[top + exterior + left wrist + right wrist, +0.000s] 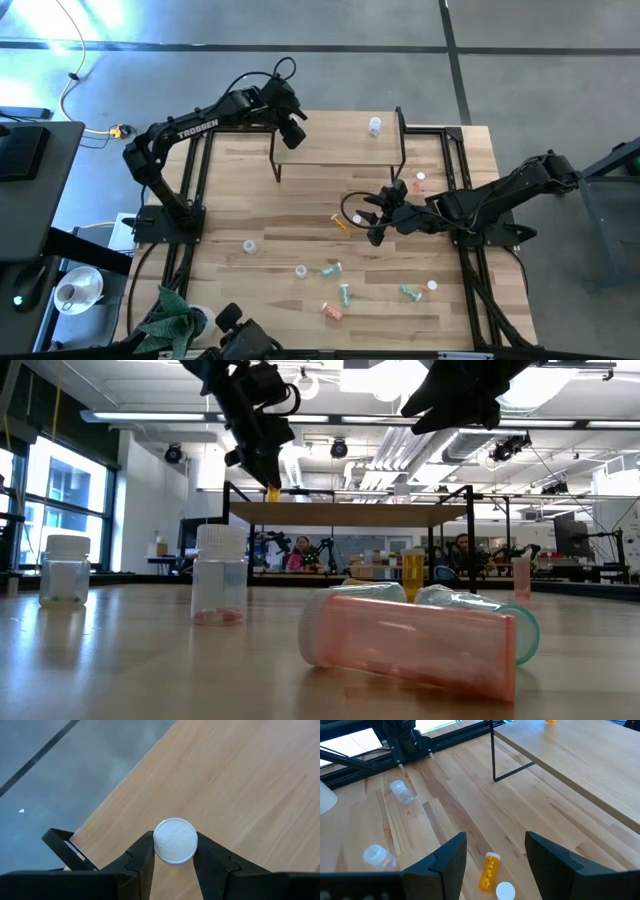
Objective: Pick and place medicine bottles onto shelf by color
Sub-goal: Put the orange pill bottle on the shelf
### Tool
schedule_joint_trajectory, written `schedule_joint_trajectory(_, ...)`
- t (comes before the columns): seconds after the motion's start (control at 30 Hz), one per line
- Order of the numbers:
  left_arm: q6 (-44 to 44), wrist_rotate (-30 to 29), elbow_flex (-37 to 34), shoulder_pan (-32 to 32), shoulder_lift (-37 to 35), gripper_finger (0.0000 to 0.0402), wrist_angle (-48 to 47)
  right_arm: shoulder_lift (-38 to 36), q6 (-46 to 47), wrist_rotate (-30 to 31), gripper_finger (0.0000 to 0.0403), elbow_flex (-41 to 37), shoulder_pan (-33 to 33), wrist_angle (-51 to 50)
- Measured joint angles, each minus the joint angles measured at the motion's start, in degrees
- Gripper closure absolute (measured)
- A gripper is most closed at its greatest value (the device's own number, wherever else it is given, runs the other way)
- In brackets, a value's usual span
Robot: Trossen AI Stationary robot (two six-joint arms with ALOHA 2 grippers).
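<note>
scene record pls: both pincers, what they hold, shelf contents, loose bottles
left pincer: over the shelf's left end, shut on white-capped bottle, orange in the low view
right pincer: open, empty, above orange bottle lying on the table
shelf: one clear bottle at its back right
loose bottles: several on the table, some standing, some lying

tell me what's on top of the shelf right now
On the shelf, one clear bottle stands near its far right corner. The left gripper holds a white-capped bottle over the left end; that gripper hides the wood beneath it.
</note>
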Motion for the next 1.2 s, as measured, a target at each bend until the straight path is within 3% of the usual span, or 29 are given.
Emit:
schedule_joint_trajectory(0.43,0.33,-0.72,0.00,0.00,0.27,0.0293,-0.89,0.00,0.01,0.00,0.0210,0.00,0.00,-0.02)
schedule_joint_trajectory(0.63,0.35,-5.03,0.00,0.00,0.27,0.0293,-0.53,0.00,0.01,0.00,0.0210,0.00,-0.02,-0.02)
schedule_joint_trajectory(1.0,-0.06,-1.51,0.11,0.04,1.45,0.0293,1.20,0.00,0.01,0.00,0.0210,0.00,-0.01,-0.02)
schedule_joint_trajectory(1.2,0.28,-3.32,0.22,-0.02,2.08,0.0293,1.51,0.00,0.01,-0.02,0.0210,0.00,-0.02,-0.02)
